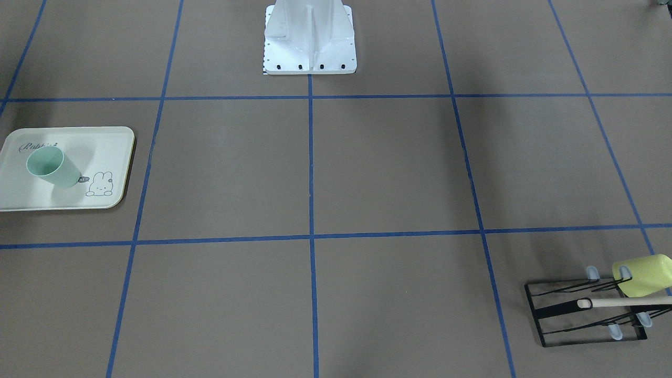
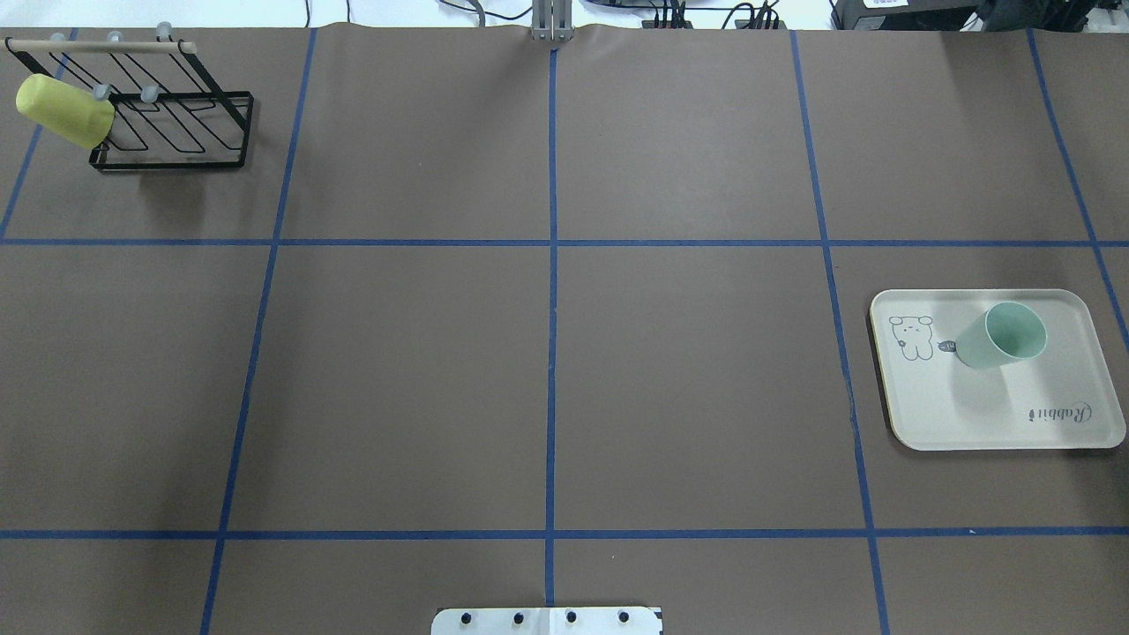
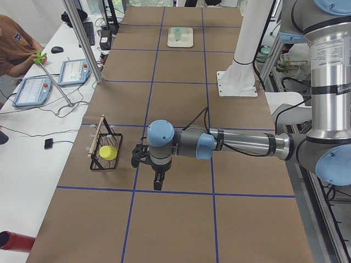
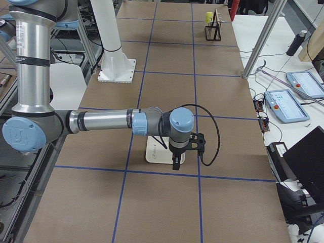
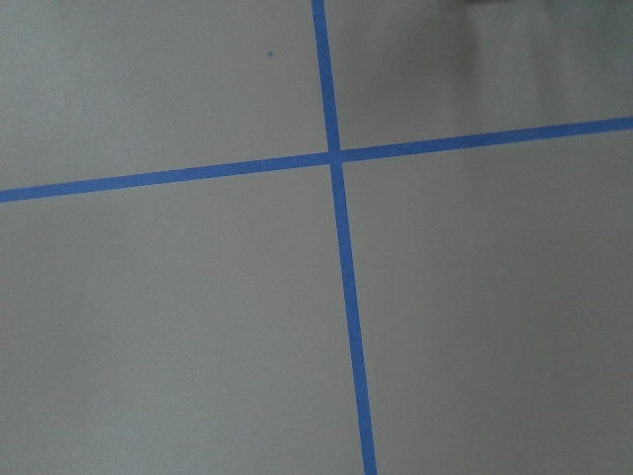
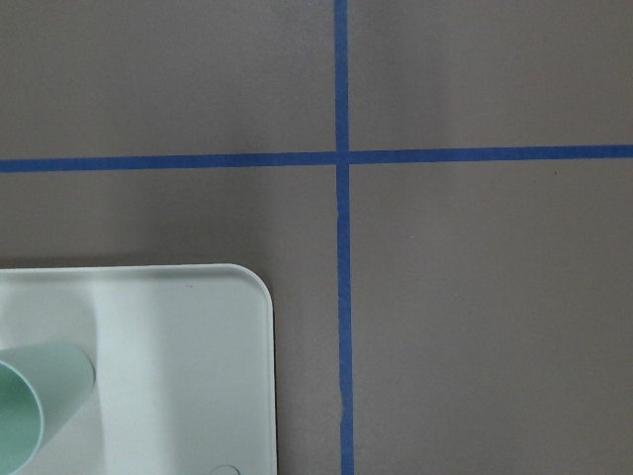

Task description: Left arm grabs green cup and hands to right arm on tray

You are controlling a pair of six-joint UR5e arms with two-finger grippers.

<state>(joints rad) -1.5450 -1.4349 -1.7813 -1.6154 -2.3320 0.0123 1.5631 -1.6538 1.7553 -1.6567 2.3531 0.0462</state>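
Note:
The pale mint green cup [image 2: 1001, 335] stands on the cream rabbit tray [image 2: 970, 423] at the table's right side; both also show in the front view, cup [image 1: 52, 167] on tray [image 1: 105, 147]. The right wrist view shows the tray's corner [image 6: 178, 346] and part of the cup [image 6: 30, 406]. The left gripper [image 3: 158, 183] hangs high over the table near the rack, seen only in the left side view. The right gripper [image 4: 175, 164] hangs above the tray [image 4: 157, 154], seen only in the right side view. I cannot tell whether either gripper is open or shut.
A black wire rack [image 2: 176, 132] with a wooden bar holds a yellow-lime cup [image 2: 62, 110] at the far left corner. The robot's white base [image 1: 310, 47] stands at the table's near-robot edge. Blue tape lines grid the brown table. Operators' desks flank the far side.

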